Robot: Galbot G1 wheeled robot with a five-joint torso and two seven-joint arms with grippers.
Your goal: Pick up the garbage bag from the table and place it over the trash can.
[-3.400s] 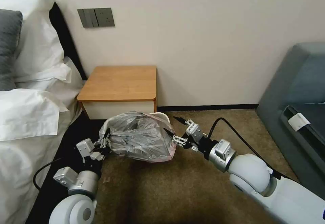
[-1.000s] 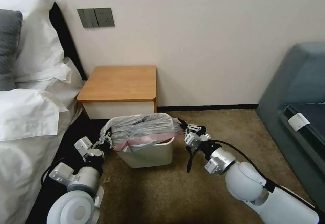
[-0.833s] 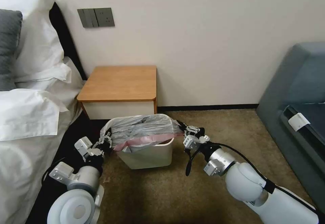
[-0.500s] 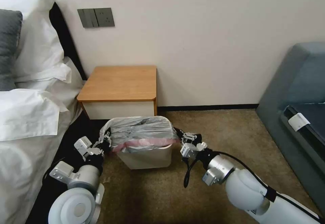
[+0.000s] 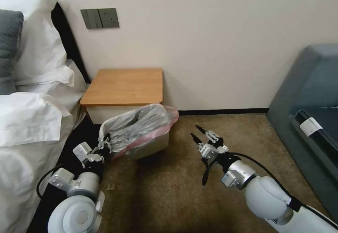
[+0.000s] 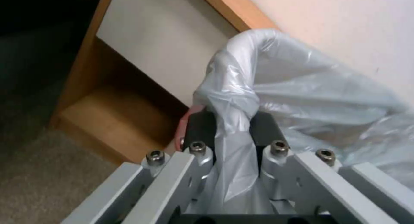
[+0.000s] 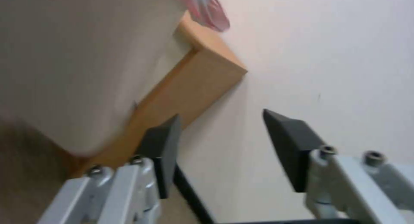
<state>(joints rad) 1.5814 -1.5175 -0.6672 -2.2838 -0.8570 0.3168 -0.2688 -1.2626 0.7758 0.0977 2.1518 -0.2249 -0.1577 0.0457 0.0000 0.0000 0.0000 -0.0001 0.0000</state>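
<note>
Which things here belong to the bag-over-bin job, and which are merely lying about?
Job: garbage bag, draped over the tilted trash can; table behind; left gripper shut on the bag's edge; right gripper open, apart on the carpet side.

Lying about: pillows, sofa, wall switches.

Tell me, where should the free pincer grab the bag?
Probably the pinkish edge of the garbage bag, coming from the robot's right. That side hangs loose past the tilted trash can; the right pincer is open nearby, and the left pincer pinches the opposite side.
</note>
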